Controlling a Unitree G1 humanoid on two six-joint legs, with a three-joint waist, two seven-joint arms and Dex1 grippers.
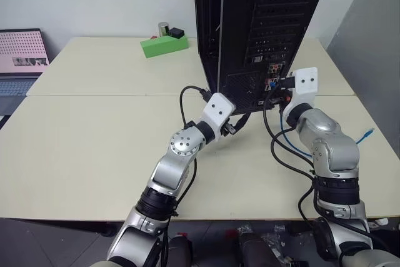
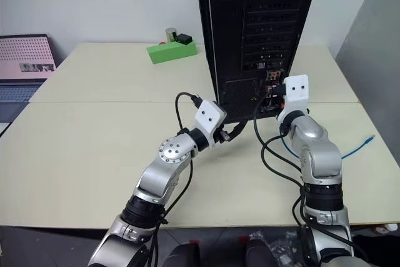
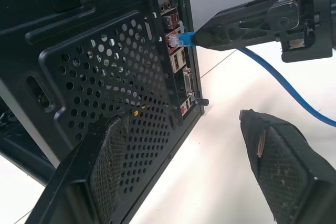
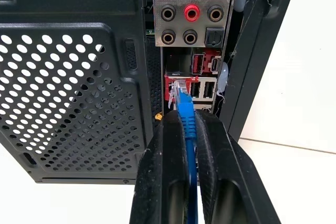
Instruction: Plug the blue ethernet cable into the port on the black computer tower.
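With our right gripper clamped on the blue cable at the port, centre frame, we should push straight into the tower (left gripper fingers apart, idle).

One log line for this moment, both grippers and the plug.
right gripper: shut on blue cable | plug: at tower port, seating unclear | left gripper: open, empty, beside tower

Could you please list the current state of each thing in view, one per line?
blue ethernet cable: pinched near its plug, plug tip at the port, rest trailing over the table.
port: plug at its mouth; full seating cannot be told.
black computer tower: upright on the table, rear facing the robot.
right gripper: shut on the cable.
left gripper: open, empty, beside the tower's mesh.
laptop: open.
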